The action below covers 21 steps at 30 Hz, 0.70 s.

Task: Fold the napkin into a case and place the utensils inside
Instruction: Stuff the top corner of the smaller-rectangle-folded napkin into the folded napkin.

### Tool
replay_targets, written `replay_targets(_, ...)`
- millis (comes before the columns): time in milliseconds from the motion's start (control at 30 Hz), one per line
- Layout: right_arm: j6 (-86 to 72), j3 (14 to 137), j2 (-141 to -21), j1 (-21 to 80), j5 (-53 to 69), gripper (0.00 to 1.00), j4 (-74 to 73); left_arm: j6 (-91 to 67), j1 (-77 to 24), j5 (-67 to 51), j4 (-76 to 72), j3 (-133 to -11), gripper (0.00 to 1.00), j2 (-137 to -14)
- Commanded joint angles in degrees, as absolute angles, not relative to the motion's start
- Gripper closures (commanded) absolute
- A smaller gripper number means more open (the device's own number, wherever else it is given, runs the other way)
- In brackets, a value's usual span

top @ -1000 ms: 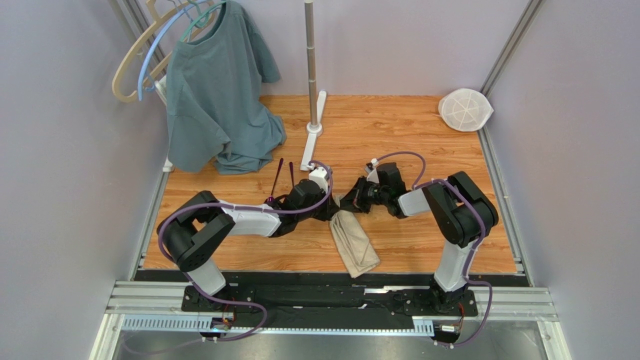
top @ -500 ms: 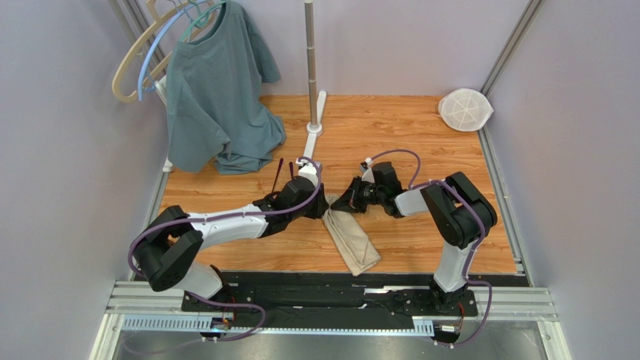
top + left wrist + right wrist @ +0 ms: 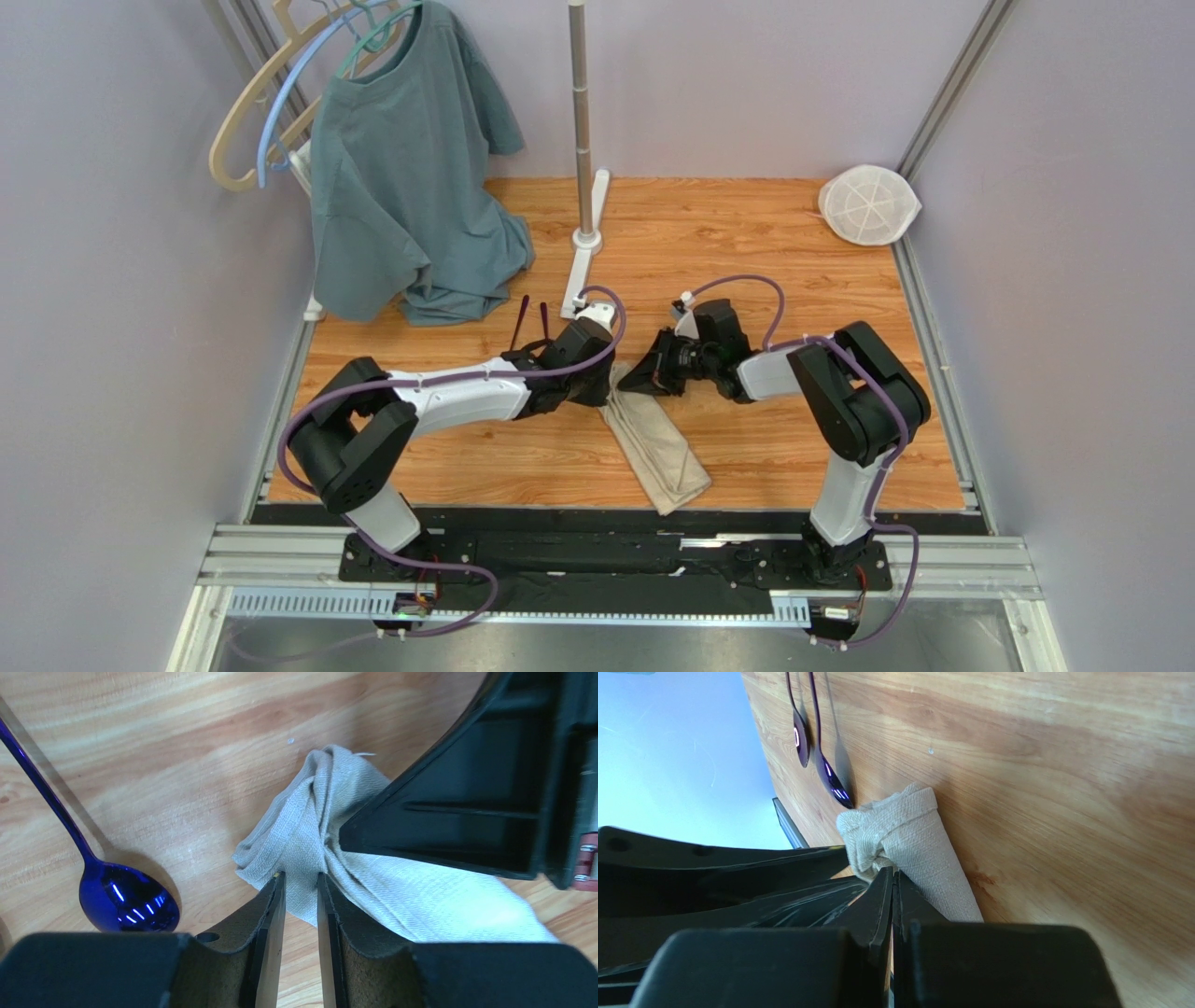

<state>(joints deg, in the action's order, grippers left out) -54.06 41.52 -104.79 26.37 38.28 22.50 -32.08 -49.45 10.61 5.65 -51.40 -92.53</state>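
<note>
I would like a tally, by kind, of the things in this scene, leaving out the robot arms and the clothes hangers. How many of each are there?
Purple spoons: 2
Folded napkin: 1
T-shirt: 1
White mesh disc: 1
Pole stand: 1
Total: 6

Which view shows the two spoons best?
Right wrist: both spoons lie side by side with their bowls visible. Left wrist shows only one spoon; top external shows just their handles.
</note>
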Motion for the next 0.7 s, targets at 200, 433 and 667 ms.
replay_targets(200, -52.4, 45.4, -106.7, 27.5, 39.6, 1.0, 22.9, -31.2, -49.4, 11.1, 8.8, -56.2, 0.71, -94.9)
replay_targets(433, -51.9, 46.1, -108.0, 27.7, 40.1, 1.0, 22.5, -31.6, -49.4, 9.7, 7.6, -55.5, 0.58, -93.9)
replay_targets(667, -51.9, 46.1, -108.2, 27.9, 40.3, 1.0, 22.1, -32.3, -49.4, 12.0, 10.1, -58.4, 0.67, -97.7)
